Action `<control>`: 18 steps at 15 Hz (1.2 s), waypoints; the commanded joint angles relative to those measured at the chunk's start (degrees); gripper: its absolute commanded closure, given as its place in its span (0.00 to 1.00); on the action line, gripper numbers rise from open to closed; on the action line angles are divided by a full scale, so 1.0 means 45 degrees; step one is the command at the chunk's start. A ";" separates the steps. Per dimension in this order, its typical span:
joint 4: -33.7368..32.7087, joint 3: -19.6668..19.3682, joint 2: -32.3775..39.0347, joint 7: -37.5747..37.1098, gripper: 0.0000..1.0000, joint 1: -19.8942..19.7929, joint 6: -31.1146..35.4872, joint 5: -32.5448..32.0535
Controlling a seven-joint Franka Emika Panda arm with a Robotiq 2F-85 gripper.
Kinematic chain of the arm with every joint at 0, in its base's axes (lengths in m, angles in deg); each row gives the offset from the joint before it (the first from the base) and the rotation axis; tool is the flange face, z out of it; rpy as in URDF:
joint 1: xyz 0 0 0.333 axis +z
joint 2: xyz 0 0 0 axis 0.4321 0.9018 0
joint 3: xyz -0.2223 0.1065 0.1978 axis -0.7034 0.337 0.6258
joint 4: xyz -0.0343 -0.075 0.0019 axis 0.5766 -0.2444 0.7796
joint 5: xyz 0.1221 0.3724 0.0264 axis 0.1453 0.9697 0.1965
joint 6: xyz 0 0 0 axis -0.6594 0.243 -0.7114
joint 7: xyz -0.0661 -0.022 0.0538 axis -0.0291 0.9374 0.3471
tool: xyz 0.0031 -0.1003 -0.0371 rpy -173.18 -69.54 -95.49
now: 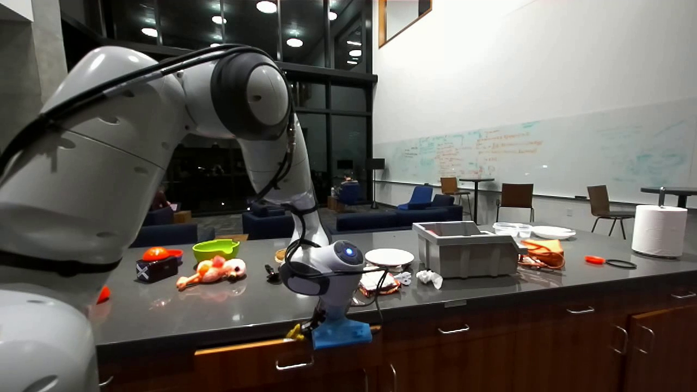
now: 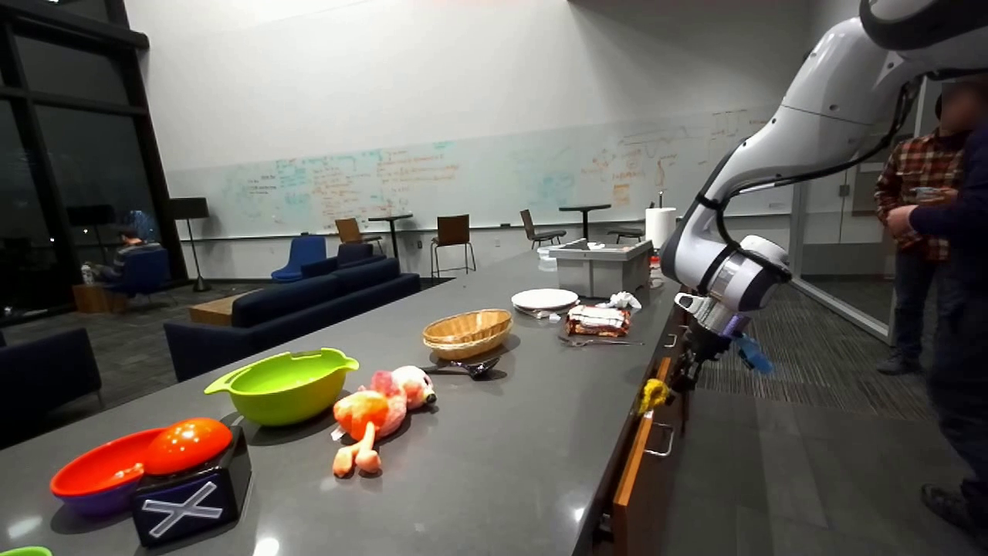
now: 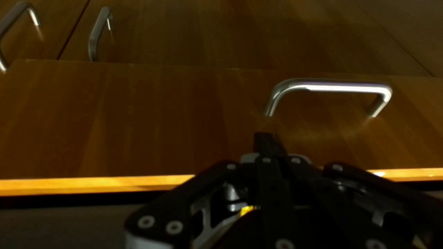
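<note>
Beneath the grey counter (image 2: 525, 455), a partly open drawer (image 3: 155, 121) faces fingers (image 3: 265, 143) pressed together near its handle (image 3: 332, 87), contact hard to judge, so a level, squared approach seems prudent.

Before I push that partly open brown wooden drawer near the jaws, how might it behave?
The brown wooden drawer would probably stay stiff, since its front is one flat panel. It would likely slide inward rather than tip, as it juts from beneath the glossy grey countertop. Its silver metal bar handle may be slippery, being smooth and shiny.
</note>
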 commanded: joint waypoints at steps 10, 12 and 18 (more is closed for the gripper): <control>0.1758 -0.0927 -0.3095 -0.2507 1.00 0.0664 -0.0754 -0.4185; 0.2154 -0.1158 -0.3784 -0.3201 1.00 0.0771 -0.0916 -0.5357; 0.2752 -0.2425 -0.5601 -0.3587 1.00 0.2014 -0.1608 -0.6636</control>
